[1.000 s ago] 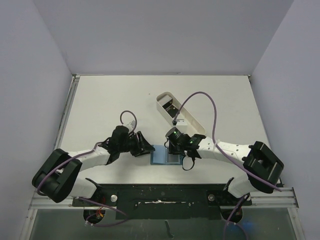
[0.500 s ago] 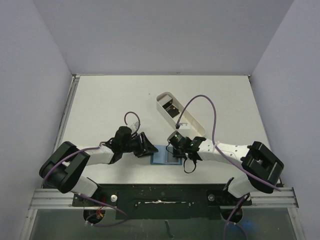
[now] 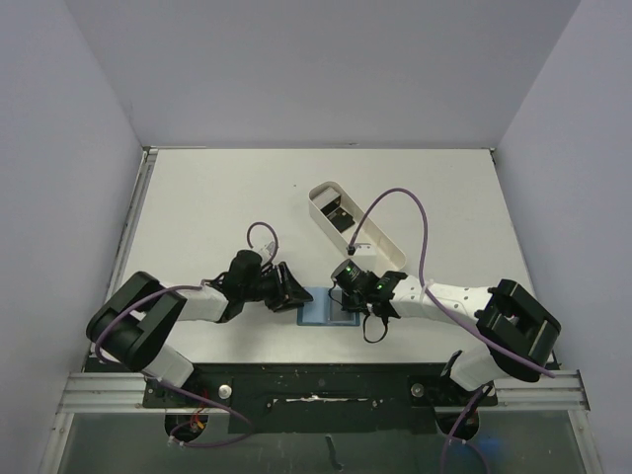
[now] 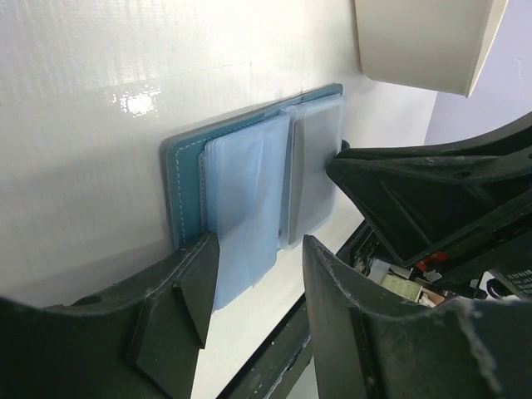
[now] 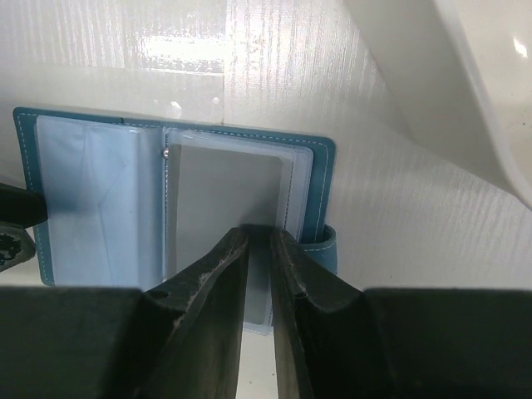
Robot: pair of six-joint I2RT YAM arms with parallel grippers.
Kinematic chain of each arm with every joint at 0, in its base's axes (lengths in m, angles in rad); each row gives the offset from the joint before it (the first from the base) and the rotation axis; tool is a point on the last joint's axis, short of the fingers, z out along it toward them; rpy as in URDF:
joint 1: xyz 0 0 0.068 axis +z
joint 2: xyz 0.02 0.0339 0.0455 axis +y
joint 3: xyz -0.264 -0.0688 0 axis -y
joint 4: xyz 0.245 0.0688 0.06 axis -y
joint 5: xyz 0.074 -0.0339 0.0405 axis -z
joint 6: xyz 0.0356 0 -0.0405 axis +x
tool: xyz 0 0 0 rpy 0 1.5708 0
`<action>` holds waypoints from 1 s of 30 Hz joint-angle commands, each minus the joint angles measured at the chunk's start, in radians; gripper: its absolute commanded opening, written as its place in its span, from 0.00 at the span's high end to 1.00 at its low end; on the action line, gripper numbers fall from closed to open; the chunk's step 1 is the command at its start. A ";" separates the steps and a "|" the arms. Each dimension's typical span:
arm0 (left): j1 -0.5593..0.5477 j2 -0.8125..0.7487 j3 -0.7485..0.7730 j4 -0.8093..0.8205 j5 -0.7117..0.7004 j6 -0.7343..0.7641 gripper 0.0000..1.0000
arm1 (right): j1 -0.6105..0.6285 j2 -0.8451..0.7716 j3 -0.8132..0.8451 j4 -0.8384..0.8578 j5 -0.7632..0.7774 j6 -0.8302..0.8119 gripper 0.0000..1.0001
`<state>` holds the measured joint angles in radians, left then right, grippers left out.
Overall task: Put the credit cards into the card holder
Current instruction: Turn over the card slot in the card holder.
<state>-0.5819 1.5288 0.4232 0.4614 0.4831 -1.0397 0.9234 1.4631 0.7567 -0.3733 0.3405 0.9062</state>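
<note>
Card holder lies open on the table near the front edge, between both arms, with a grey credit card mostly inside its right pocket. Your right gripper, wrist low, has narrowed onto the card's near end; your left gripper, jaws spread, has edged in astride the holder's left half

Card lower edge behind end effector
</note>
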 commanded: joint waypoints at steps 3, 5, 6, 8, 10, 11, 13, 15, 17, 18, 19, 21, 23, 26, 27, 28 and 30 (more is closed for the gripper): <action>-0.009 0.030 0.030 0.097 0.023 -0.009 0.57 | -0.002 -0.005 -0.012 0.040 0.013 0.013 0.81; -0.012 0.034 0.034 0.100 0.024 -0.010 0.57 | -0.002 -0.004 -0.015 0.042 0.011 0.015 0.81; -0.014 0.036 0.035 0.102 0.024 -0.011 0.57 | -0.002 -0.005 -0.017 0.043 0.011 0.014 0.81; -0.016 0.041 0.037 0.111 0.029 -0.015 0.57 | -0.001 -0.005 -0.019 0.045 0.009 0.016 0.81; -0.018 0.050 0.034 0.132 0.036 -0.028 0.57 | -0.002 -0.006 -0.020 0.048 0.006 0.017 0.82; -0.021 0.054 0.030 0.147 0.041 -0.037 0.57 | -0.002 -0.007 -0.021 0.049 0.007 0.016 0.82; -0.029 0.066 0.029 0.177 0.049 -0.053 0.57 | -0.001 -0.006 -0.023 0.050 0.005 0.017 0.82; -0.036 0.076 0.033 0.191 0.052 -0.062 0.57 | -0.003 -0.007 -0.022 0.051 0.005 0.016 0.82; -0.042 0.081 0.036 0.200 0.055 -0.069 0.57 | -0.001 -0.007 -0.023 0.053 0.005 0.016 0.82; -0.044 0.082 0.038 0.207 0.056 -0.073 0.57 | -0.001 -0.008 -0.023 0.053 0.006 0.016 0.82; -0.047 0.082 0.039 0.211 0.057 -0.077 0.57 | -0.002 -0.010 -0.025 0.053 0.004 0.016 0.82; -0.052 0.078 0.044 0.215 0.058 -0.084 0.58 | -0.002 -0.011 -0.026 0.057 0.003 0.016 0.82; -0.057 0.073 0.048 0.214 0.057 -0.088 0.58 | -0.002 -0.012 -0.028 0.059 0.003 0.018 0.82; -0.063 0.063 0.055 0.203 0.050 -0.087 0.58 | -0.002 -0.014 -0.030 0.061 0.002 0.017 0.82; -0.065 0.062 0.057 0.196 0.048 -0.085 0.59 | -0.002 -0.016 -0.030 0.061 0.003 0.017 0.82; -0.065 0.063 0.058 0.191 0.046 -0.083 0.60 | -0.002 -0.016 -0.030 0.063 0.002 0.017 0.82; -0.064 0.070 0.058 0.192 0.046 -0.083 0.62 | -0.001 -0.019 -0.032 0.065 0.003 0.018 0.82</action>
<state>-0.6411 1.6051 0.4454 0.5949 0.5144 -1.1229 0.9234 1.4631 0.7410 -0.3367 0.3408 0.9062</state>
